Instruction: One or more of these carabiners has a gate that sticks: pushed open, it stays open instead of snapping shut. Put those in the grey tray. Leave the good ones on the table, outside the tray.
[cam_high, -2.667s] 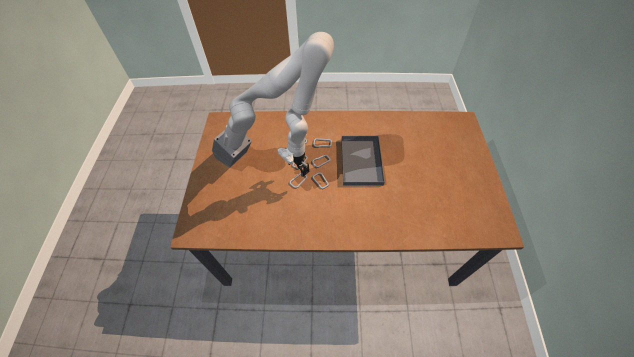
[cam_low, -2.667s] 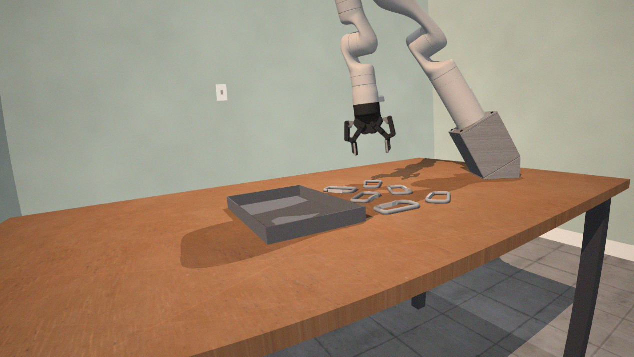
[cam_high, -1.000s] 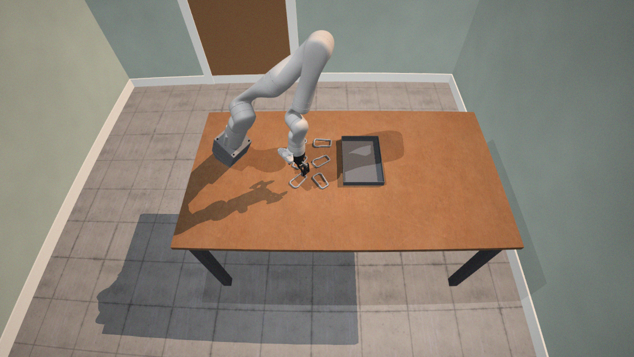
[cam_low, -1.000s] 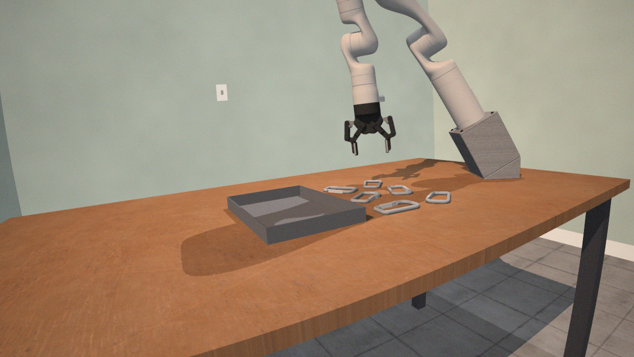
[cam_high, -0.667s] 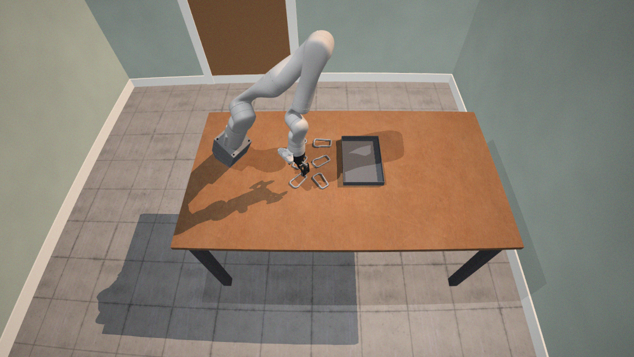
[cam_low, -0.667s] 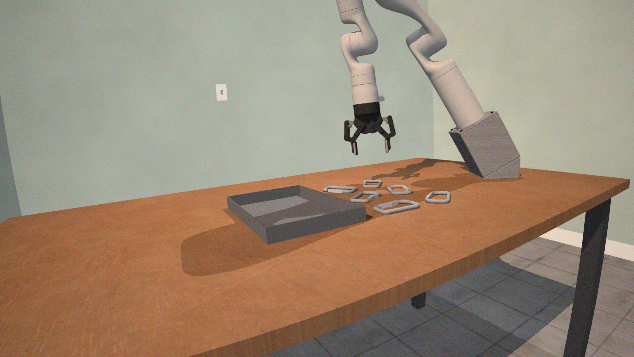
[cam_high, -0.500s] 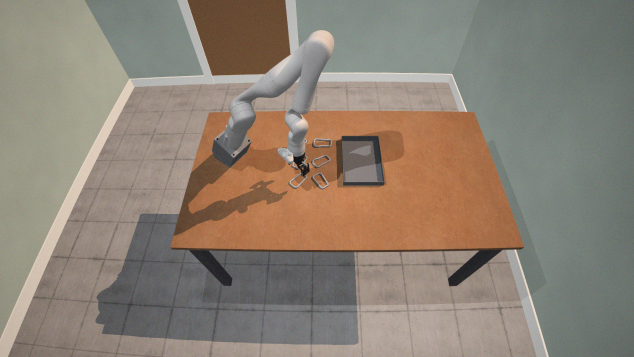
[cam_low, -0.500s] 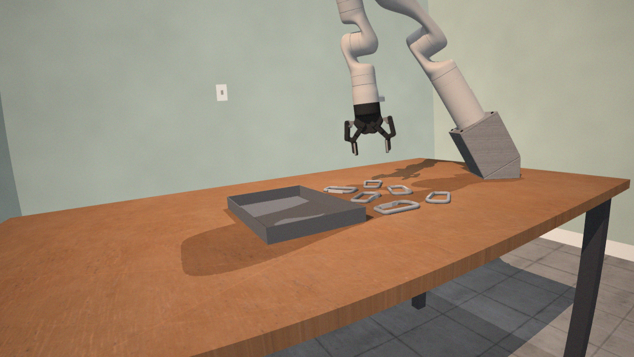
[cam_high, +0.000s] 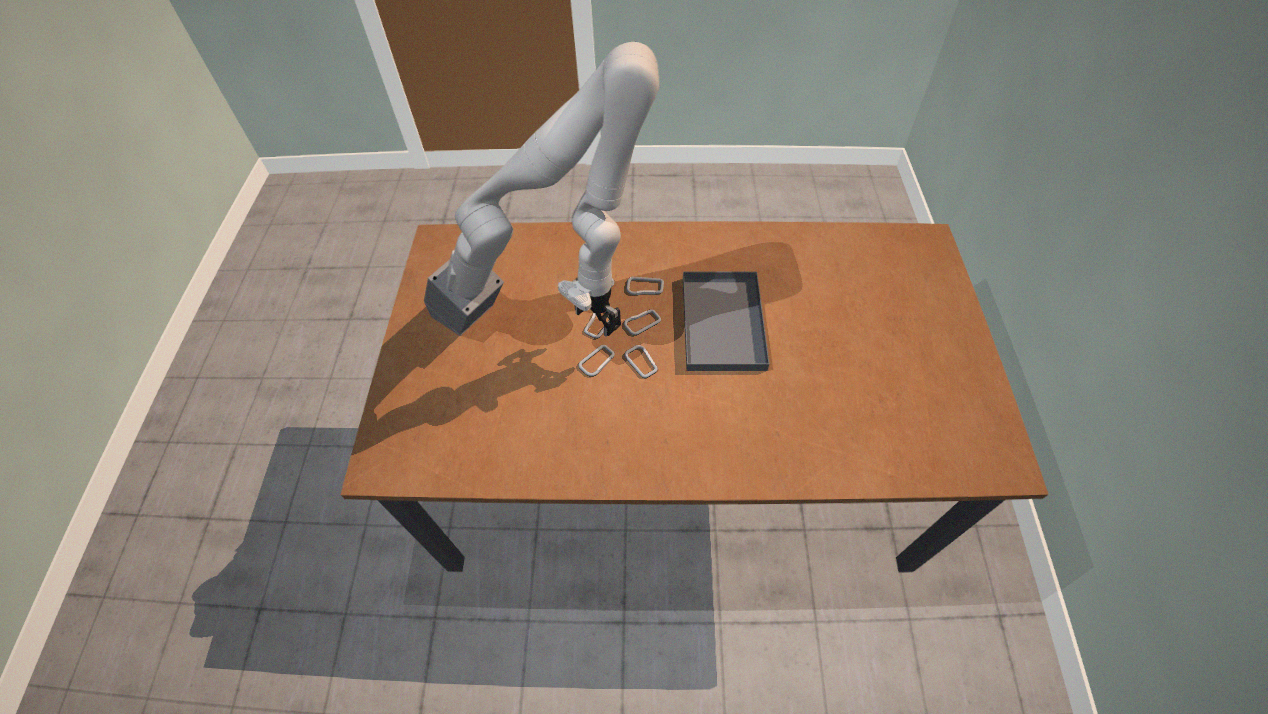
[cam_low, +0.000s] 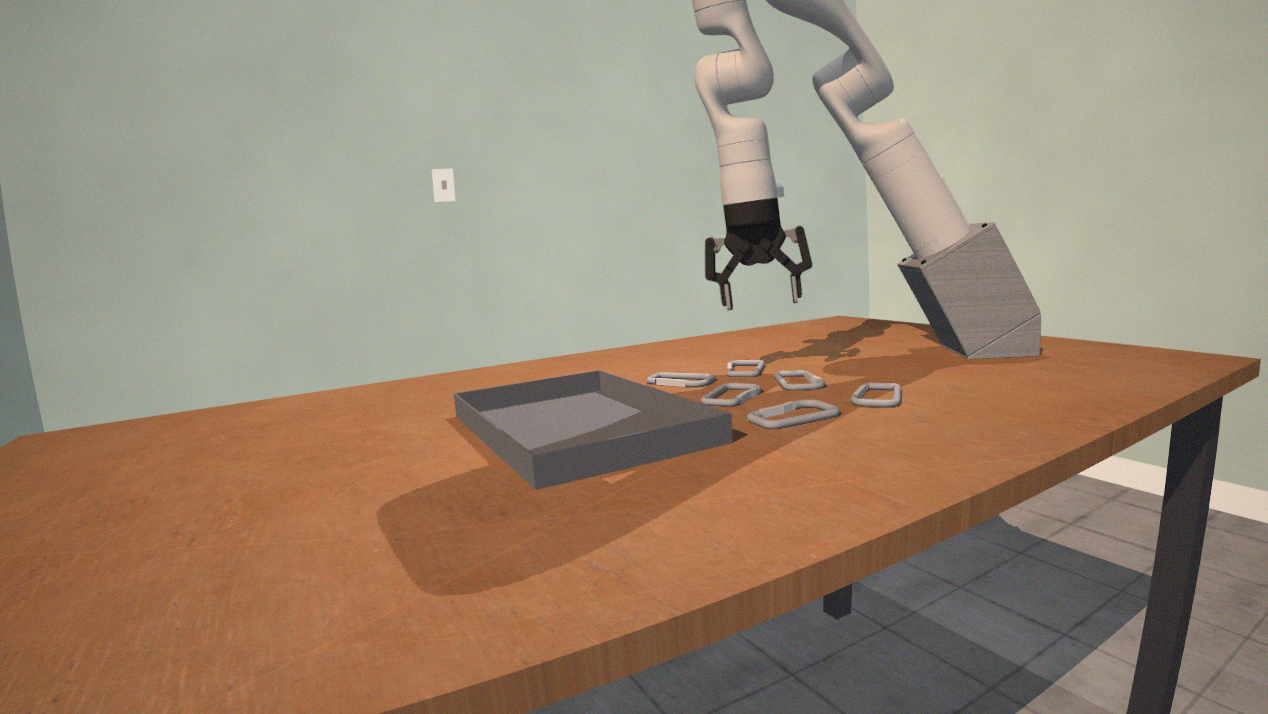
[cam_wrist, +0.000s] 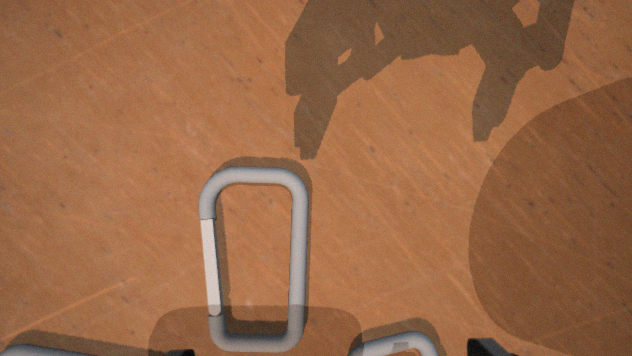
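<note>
Several grey carabiners lie flat on the wooden table, left of the grey tray (cam_high: 724, 321), which is empty; the tray also shows in the exterior view (cam_low: 590, 425). In the top view they include the far one (cam_high: 645, 284), a middle one (cam_high: 641, 321) and two near ones (cam_high: 595, 359) (cam_high: 639, 360). My gripper (cam_low: 756, 297) (cam_high: 607, 319) is open and empty, hanging well above the cluster; from above it partly hides another carabiner (cam_high: 592, 327). The wrist view shows one carabiner (cam_wrist: 254, 260) whole, with its lighter gate on the left lying closed against the frame.
The arm's grey base block (cam_high: 462, 301) stands at the table's back left, close to the cluster. The tray's raised walls lie just right of the carabiners. Parts of two more carabiners (cam_wrist: 395, 345) (cam_wrist: 25, 350) show at the bottom edge of the wrist view.
</note>
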